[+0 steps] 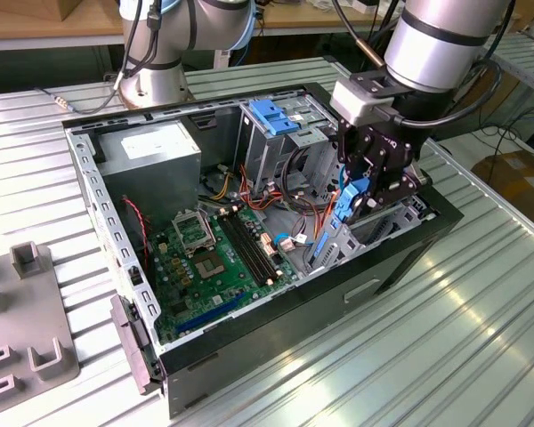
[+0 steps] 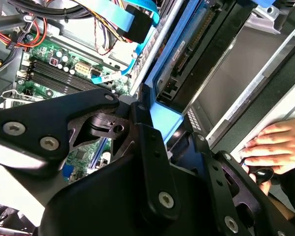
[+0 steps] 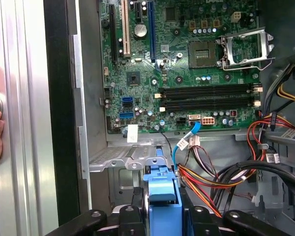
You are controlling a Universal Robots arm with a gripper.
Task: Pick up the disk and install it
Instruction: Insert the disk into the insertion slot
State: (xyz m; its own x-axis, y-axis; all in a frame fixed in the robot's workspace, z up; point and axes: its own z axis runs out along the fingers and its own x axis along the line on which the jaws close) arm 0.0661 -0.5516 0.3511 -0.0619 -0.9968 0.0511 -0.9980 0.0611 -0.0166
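Note:
My gripper [image 1: 363, 191] is shut on the disk [image 1: 338, 218], a flat drive with blue rails. The disk stands on edge, tilted, at the open computer case's exterior-view right side, and its lower end reaches into the metal bay [image 1: 356, 236] by the case wall. In the second wrist view the disk [image 2: 196, 59] shows a black face and a blue rail running away from the gripper [image 2: 169, 135]. The first wrist view has the blue rail end [image 3: 162, 194] clamped between the black fingers [image 3: 137, 216] of the gripper [image 3: 163, 214], above the bay's metal floor [image 3: 118, 157].
The case holds a green motherboard [image 1: 214, 258], a grey power-supply box [image 1: 151, 151], a drive cage with a blue latch [image 1: 271, 116] and loose cables [image 3: 221, 172]. A person's hand [image 2: 273, 147] rests outside the case wall. A grey fixture [image 1: 27, 338] lies on the table at the exterior view's left.

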